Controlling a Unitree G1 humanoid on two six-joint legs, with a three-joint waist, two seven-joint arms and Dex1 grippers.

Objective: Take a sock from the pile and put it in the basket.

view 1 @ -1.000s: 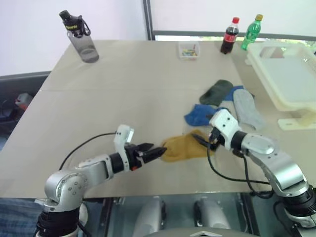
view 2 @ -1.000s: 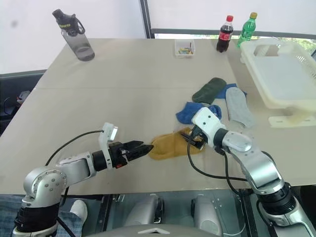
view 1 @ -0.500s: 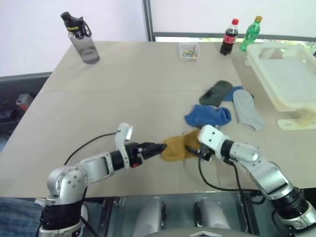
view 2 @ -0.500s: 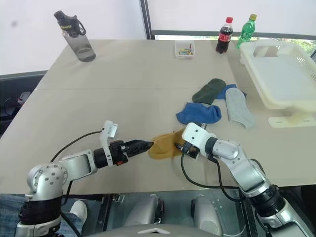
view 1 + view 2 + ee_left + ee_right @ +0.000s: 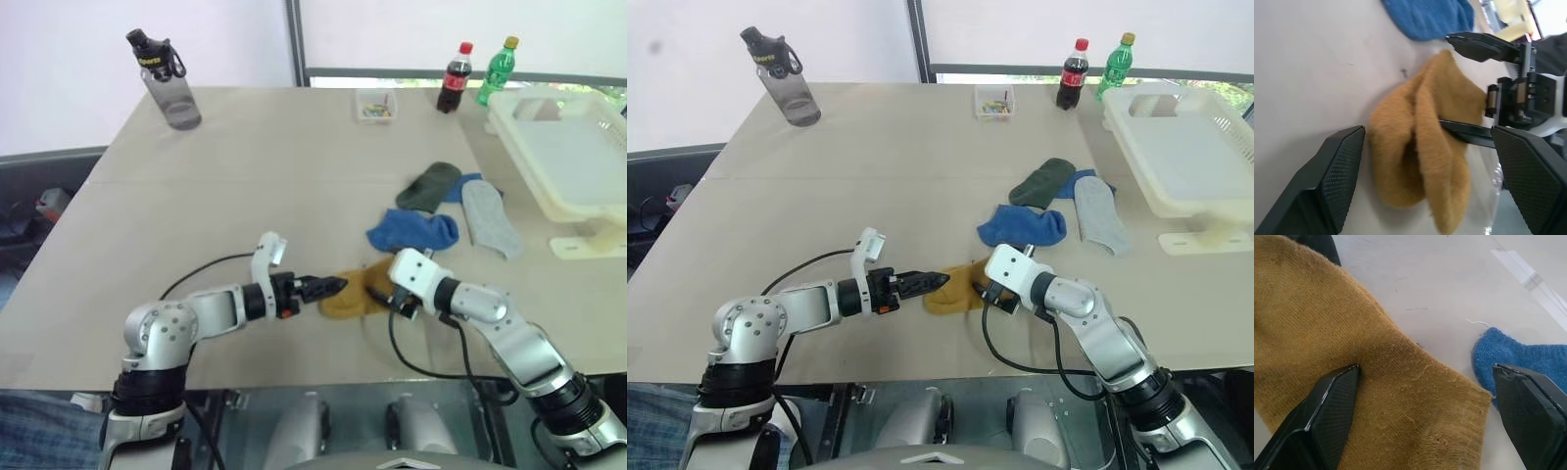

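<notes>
A mustard-yellow sock (image 5: 351,294) lies crumpled near the table's front edge, apart from the pile (image 5: 446,206) of dark green, blue and pale grey socks behind it. My left gripper (image 5: 333,285) is open at the sock's left end, and in the left wrist view the sock (image 5: 1420,161) sits between its fingers (image 5: 1327,196). My right gripper (image 5: 379,294) is open at the sock's right end, one finger (image 5: 1327,421) resting on the fabric. The creamy-white basket (image 5: 573,147) stands at the far right.
A grey water bottle (image 5: 165,78) stands at the back left. A small clear box (image 5: 375,105), a cola bottle (image 5: 451,76) and a green bottle (image 5: 498,70) line the back edge. The blue sock (image 5: 1528,362) lies just behind the yellow one.
My right gripper came down and to the left onto the sock's right end. My left gripper moved right until its fingers straddle the left end. Both stayed open.
</notes>
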